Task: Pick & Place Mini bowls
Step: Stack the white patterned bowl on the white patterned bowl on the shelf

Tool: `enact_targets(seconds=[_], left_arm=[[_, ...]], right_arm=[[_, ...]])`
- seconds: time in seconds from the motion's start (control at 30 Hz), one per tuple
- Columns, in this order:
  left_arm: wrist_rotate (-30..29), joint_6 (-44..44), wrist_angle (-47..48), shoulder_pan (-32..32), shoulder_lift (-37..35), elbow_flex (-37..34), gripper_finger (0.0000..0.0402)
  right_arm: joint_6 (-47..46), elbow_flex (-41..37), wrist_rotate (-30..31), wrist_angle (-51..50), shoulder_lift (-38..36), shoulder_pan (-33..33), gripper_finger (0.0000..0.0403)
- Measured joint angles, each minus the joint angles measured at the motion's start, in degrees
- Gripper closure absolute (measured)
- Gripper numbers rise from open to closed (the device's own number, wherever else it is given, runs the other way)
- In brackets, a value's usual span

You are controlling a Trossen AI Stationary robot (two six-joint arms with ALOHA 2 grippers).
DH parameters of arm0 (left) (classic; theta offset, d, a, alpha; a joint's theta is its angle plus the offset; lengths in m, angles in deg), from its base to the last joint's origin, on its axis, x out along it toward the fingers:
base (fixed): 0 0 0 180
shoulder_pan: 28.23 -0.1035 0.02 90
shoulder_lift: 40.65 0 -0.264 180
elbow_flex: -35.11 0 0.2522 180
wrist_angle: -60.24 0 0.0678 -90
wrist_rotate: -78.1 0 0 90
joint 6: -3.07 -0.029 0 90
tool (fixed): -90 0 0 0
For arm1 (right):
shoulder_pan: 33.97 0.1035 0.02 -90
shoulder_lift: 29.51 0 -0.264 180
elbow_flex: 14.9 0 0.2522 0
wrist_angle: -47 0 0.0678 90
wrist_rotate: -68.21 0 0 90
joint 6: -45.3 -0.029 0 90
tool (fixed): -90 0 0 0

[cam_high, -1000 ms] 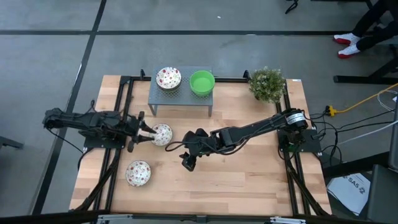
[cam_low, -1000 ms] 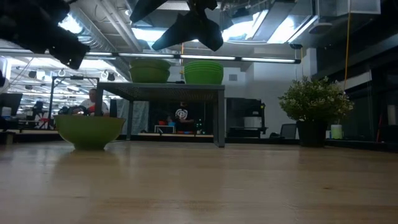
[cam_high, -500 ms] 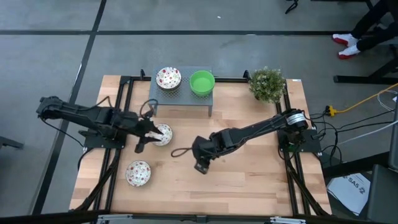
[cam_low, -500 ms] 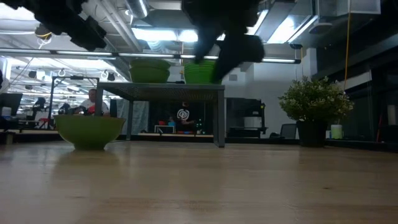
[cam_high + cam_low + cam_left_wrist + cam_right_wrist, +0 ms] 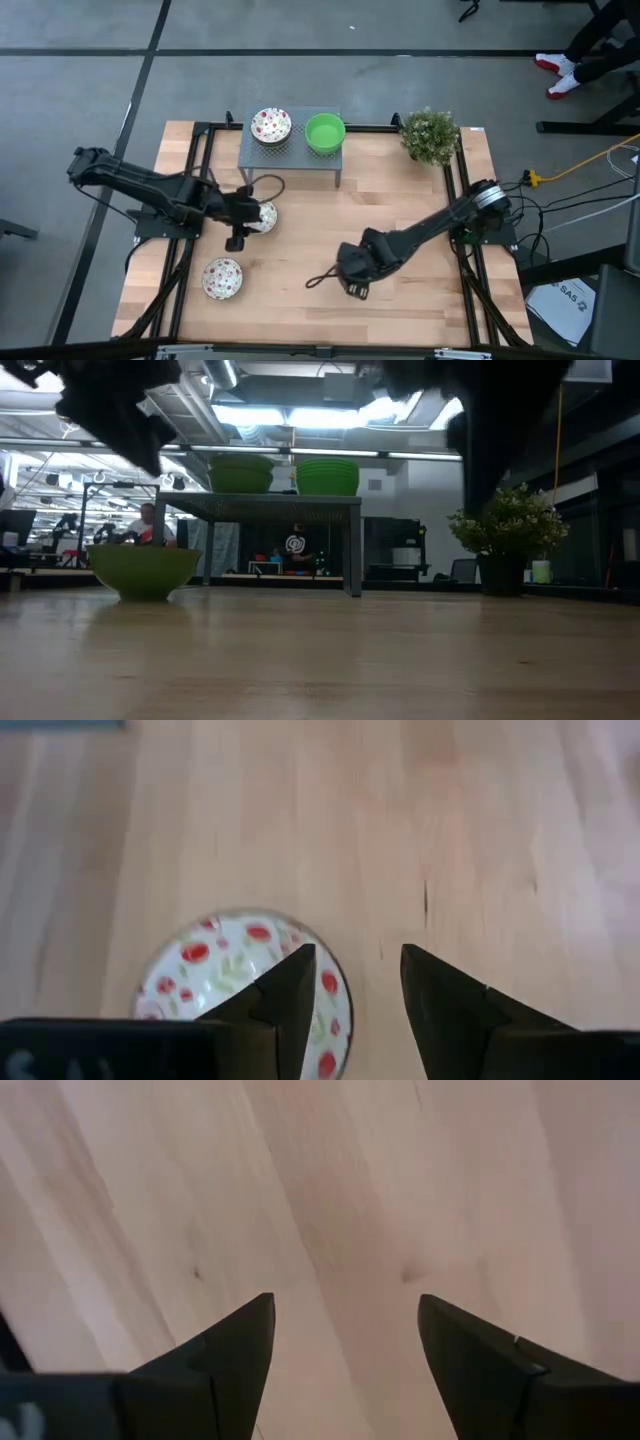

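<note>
Four bowls show from above: three speckled, one green.

Left pincer (image 5: 240, 238) hangs over the left-middle of the table (image 5: 400, 290), tips pointing toward the near edge. Its fingers (image 5: 290, 990) stand apart, nothing between them. In the left wrist view one finger overlaps the rim of speckled bowl A (image 5: 240, 980); whether it touches, can't tell. From above the same bowl (image 5: 263, 216) sits just beside the pincer, on the shelf side, on bare wood.

Speckled bowl B (image 5: 222, 278) lies near the front-left of the table, apart from bowl A and from both arms.

Shelf (image 5: 290, 160): one, grey, at the back middle of the table. On it two bowl spots: speckled bowl C (image 5: 271, 125) on its left end, green bowl (image 5: 324, 133) on its right end, close together but not touching. In the low view the two on the shelf both look green from the side (image 5: 240, 472) (image 5: 327, 475) and may be stacks; count per stack can't be told. Another green-sided bowl (image 5: 145, 572) rests on the table at left in that view.

Right pincer (image 5: 352, 285) is over the front-middle of the table, well apart from every bowl. Its fingers (image 5: 235, 1350) are spread wide over bare wood, empty.

Plant (image 5: 430, 135): one, back right, beside the shelf and clear of it.
</note>
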Motion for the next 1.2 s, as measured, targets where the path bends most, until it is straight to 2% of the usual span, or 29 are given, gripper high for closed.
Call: enact_targets(seconds=[0.17,0.3,0.43,0.63,0.73,0.87,0.97,1.07,1.2], left_arm=[[0.1,2.1,3.1,3.5,3.9,0.0,0.0258],[-2.1,3.1,3.0,6.1,7.2,0.0,0.0258],[-6.3,4.3,3.3,7.5,11.3,0.0,0.0258],[-6.5,4.9,2.8,8.0,17.9,0.0,0.0258],[-7.0,5.5,1.0,8.0,20.3,0.0,0.0258],[-10.8,5.7,0.4,8.0,23.2,0.0,0.0258],[-10.3,5.7,0.4,8.0,24.9,0.0,0.0261],[-10.3,6.2,0.4,8.0,26.4,0.0,0.0280],[-10.6,11.3,0.3,8.0,26.9,0.0,0.0342]], right_arm=[[-7.9,-13.2,-0.5,15.1,-5.5,1.0,0.0157],[-9.8,-17.8,-0.5,19.9,-7.4,0.9,0.0157],[-7.5,-18.5,1.1,19.9,-7.5,0.9,0.0157],[-4.3,-18.5,7.3,19.9,-7.5,0.9,0.0157],[-3.7,-18.5,8.6,19.9,-7.5,0.9,0.0157],[-2.2,-18.5,11.0,20.8,-7.5,0.9,0.0157],[-0.6,-18.5,11.6,21.6,-7.5,0.9,0.0157],[0.8,-18.5,11.7,22.4,-7.5,0.9,0.0157],[1.0,-18.5,11.7,22.8,-7.5,0.9,0.0157]])
